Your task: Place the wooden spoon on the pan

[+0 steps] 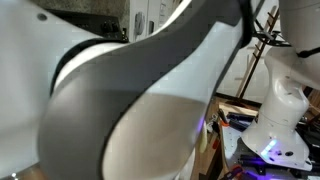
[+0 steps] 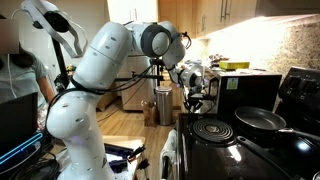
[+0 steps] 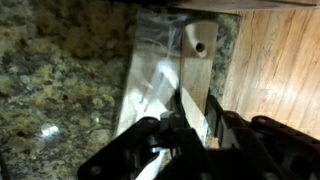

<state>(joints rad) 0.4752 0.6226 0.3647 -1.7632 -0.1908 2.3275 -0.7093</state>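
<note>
Jaws straddle the wooden spoon [image 3: 188,108], grip unclear; my loose hold could drop it before the pan [image 2: 258,120] at four o'clock.

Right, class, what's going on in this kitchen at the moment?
A robot arm reaches over the granite counter beside the stove. Its gripper hangs above the counter, with what looks like the wooden spoon between its fingers; whether it is gripped is unclear. The pan sits on the stove with no spoon on it yet.
</note>
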